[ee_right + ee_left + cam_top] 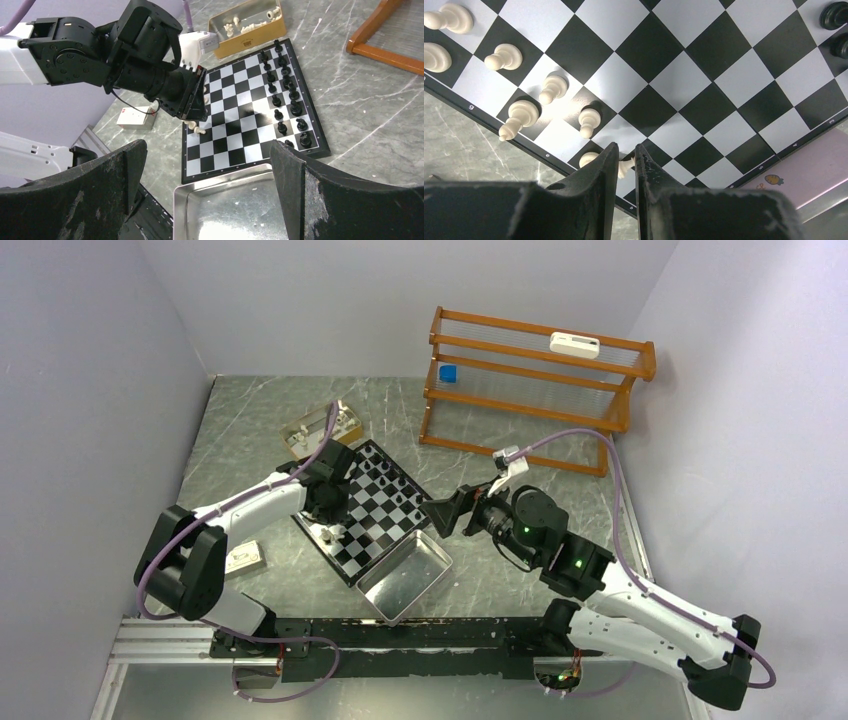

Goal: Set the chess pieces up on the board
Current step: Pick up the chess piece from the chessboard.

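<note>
The left gripper hangs over the near-left edge of the chessboard, its fingers pinched on a small cream piece just beside other cream pieces standing along that edge. Black pieces line the opposite edge. The right gripper hovers spread wide and holding nothing just past the end of the metal tray, which touches the board's near corner.

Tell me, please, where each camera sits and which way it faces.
Top external: high behind the bases, looking down on the board; both arms show.
Left wrist: close above the board, facing down; left claw pinches a cream piece.
Right wrist: looks across the open right claw at the board and left arm.
Shared: the board.
</note>
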{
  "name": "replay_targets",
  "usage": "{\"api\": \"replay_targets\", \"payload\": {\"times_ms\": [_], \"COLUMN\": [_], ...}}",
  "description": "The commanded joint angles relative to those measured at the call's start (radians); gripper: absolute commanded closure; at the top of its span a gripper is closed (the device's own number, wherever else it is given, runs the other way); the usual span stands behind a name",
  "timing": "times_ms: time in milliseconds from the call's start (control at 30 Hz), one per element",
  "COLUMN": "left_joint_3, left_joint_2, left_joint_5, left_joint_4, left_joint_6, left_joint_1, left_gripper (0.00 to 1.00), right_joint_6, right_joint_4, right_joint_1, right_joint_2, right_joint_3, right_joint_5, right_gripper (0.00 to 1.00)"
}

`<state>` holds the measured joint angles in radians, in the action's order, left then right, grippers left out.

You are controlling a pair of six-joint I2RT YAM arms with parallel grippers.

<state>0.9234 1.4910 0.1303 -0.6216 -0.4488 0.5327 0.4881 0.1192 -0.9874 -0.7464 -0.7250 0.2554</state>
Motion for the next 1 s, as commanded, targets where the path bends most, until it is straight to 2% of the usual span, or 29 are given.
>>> {"api": "replay_targets", "payload": {"times_ms": [0, 100, 267, 333, 967], "left_joint_3": [0.023, 0.019, 0.049, 0.067, 0.068], "left_joint_2": [0.008, -0.001, 0.032, 0.051, 0.134], "left_joint_5": [-0.005, -0.041, -0.155, -0.157, -0.133], "left_joint_4": [-0.010, -0.003, -0.025, -0.048, -0.090], "left_joint_6": [0.016, 0.040, 0.161, 0.186, 0.138], "left_joint_1": [0.009, 0.009, 0.010, 0.019, 0.080], "left_gripper": [0.76, 0.76, 0.76, 0.75, 0.71], "right_joint_6": [-0.004, -0.002, 0.004, 0.005, 0.017], "right_joint_4": [-0.015, -0.017, -0.017, -0.024, -0.016], "right_joint_1": [0.001, 0.001, 0.002, 0.001, 0.001], "right_joint_2": [0.024, 0.016, 0.004, 0.007, 0.023], "right_joint_3": [0.028, 0.030, 0.024, 0.026, 0.031], "right_joint_5": [0.021, 0.017, 0.008, 0.007, 0.006], "right_gripper": [0.02, 0.02, 0.02, 0.02, 0.02]}}
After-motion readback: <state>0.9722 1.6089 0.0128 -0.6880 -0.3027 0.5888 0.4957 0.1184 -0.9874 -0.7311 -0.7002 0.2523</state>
